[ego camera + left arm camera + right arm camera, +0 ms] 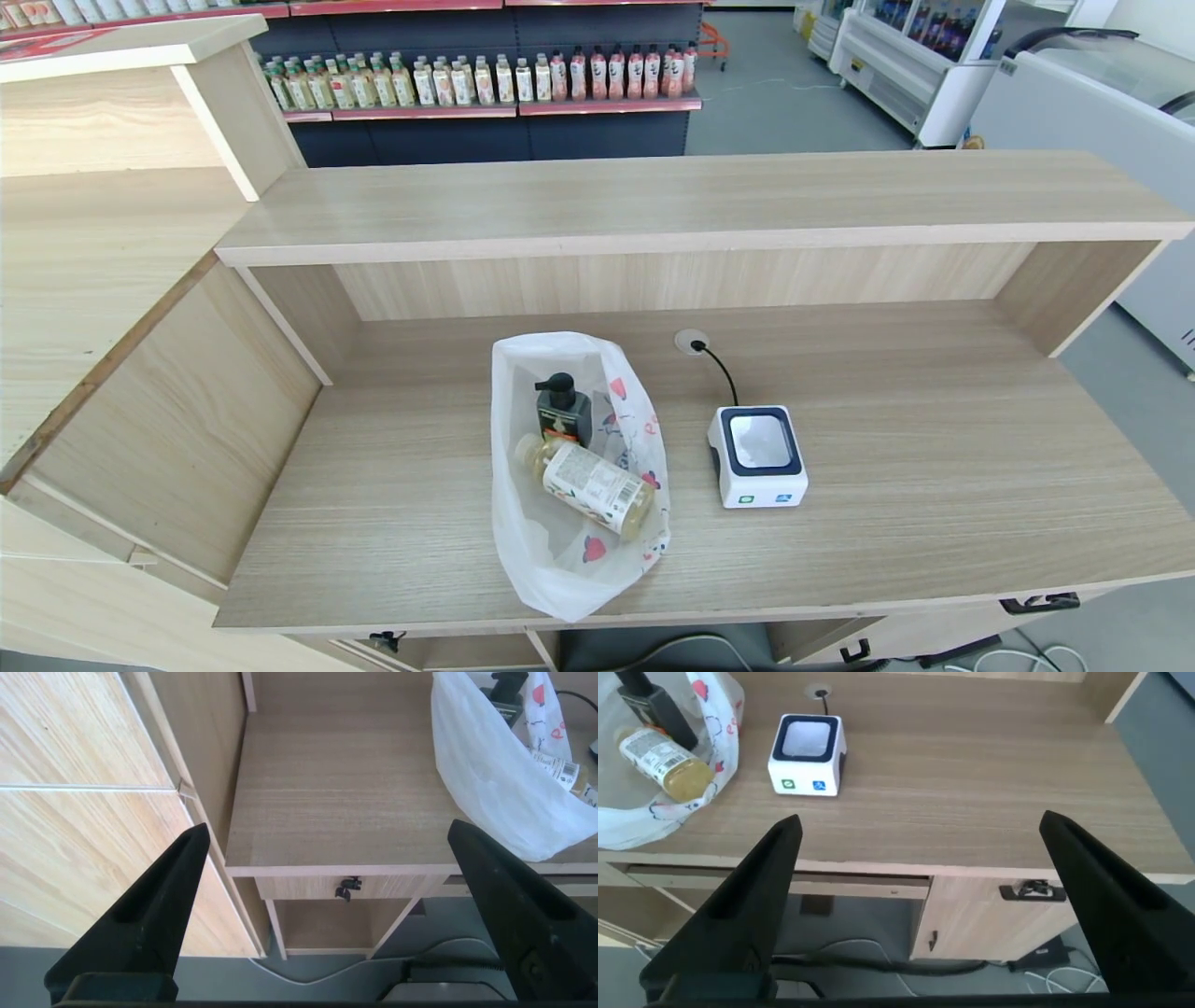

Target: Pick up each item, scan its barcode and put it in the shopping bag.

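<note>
1. left claw (327,833) — fingers spread wide, nothing held. it sits off the front edge of the tabletop (318,793) near its left end, apart from the bag.
2. shopping bag (523,532): thin white plastic film, crumpled and limp, with small red and pink prints. it lies slumped left of centre on the wood-grain tabletop, mouth gaping.
3. pump bottle (563,411): dark, rigid, flat-sided body with a black pump head. it is inside the bag toward the back; whether it stands or leans cannot be told.
4. amber bottle (588,481): clear round plastic holding pale yellow liquid, with a white printed label. it lies on its side inside the bag, just in front of the pump bottle.
5. scanner (758,455): white box with rounded corners and a glossy window in a dark frame facing up. a black cable (724,369) runs to the back. it stands just right of the bag, not touching.
6. right claw (920,819) — fingers wide apart, empty, off the front edge to the scanner's right.
7. progress, as judged: both items seen are bagged, so the task looks finished or nearly so.
</note>
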Tool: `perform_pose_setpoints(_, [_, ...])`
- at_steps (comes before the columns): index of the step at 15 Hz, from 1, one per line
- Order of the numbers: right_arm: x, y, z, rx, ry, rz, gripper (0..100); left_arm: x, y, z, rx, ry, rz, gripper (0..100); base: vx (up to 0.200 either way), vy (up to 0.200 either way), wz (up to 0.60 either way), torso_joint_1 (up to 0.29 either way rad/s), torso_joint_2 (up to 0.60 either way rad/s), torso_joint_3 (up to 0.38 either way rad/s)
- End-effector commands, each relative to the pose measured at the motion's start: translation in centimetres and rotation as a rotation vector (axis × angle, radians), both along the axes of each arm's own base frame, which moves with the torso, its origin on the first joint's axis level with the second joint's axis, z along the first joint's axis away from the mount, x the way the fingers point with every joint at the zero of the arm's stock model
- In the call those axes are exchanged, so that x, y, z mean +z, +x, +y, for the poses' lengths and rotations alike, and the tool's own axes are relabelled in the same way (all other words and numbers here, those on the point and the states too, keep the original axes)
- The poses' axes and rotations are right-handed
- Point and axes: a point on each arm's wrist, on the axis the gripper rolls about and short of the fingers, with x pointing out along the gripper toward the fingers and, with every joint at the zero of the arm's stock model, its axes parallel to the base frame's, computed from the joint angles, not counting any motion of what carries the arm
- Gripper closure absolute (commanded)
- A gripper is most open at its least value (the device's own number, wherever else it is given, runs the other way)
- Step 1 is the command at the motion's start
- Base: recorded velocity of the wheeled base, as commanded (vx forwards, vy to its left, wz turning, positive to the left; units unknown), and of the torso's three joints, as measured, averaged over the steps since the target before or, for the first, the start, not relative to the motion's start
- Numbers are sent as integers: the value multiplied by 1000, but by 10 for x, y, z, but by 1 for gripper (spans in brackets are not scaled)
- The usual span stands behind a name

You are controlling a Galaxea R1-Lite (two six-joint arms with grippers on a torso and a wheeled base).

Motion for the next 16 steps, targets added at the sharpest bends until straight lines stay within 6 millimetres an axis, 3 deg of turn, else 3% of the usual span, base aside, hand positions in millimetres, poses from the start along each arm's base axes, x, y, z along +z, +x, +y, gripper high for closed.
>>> perform_pose_setpoints(1, [0,-1,0,5,11,-17,0,0,0,0,0,0,0,0,0,0,0,0,0,0])
perform_pose_setpoints(14, [1,-2,0,5,-11,-35,0,0,0,0,0,-8,3,0,0,0,0,0,0,0])
perform_pose_setpoints(16, [1,-2,0,5,-10,-35,0,0,0,0,-1,-2,0,0,0,-200,0,5,2,5])
